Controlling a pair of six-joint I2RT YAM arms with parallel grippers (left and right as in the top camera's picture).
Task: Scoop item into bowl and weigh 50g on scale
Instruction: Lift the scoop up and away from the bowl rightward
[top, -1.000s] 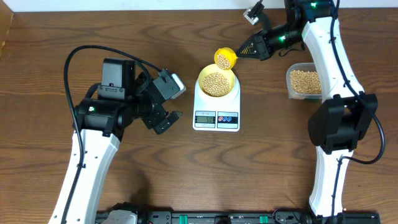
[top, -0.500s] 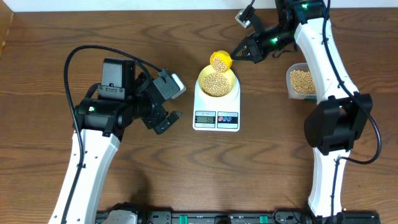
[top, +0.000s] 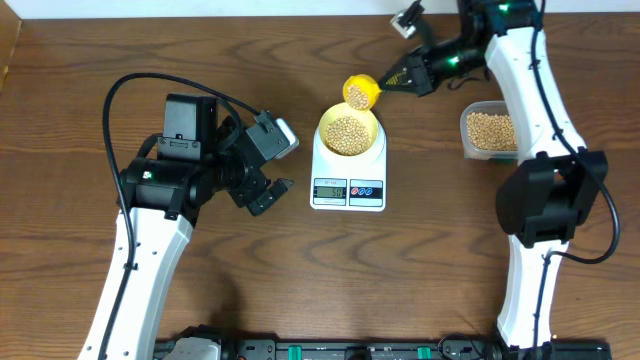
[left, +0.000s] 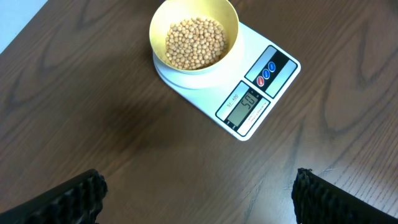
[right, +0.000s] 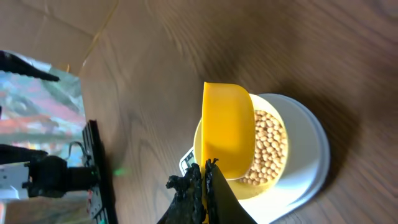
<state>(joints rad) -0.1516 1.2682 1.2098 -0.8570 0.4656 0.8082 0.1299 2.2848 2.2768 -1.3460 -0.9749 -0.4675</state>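
Observation:
The pale-yellow bowl (top: 349, 131) holds tan beans (top: 347, 133) and sits on the white scale (top: 348, 185). The scale's display (left: 244, 104) shows digits. My right gripper (top: 398, 79) is shut on the handle of a bright yellow scoop (top: 360, 93), held with some beans in it just above the bowl's far rim. In the right wrist view the scoop (right: 227, 127) hangs over the bowl (right: 270, 149). My left gripper (top: 266, 187) is open and empty, left of the scale; its fingertips (left: 199, 196) frame bare table below the bowl (left: 194, 34).
A clear plastic tub of beans (top: 489, 131) stands at the right, beside the right arm. The left arm and its cable fill the left middle of the brown wooden table (top: 420, 270).
The right gripper swung the scoop left over the bowl's rim, then back right and slightly up. The left arm has not moved.

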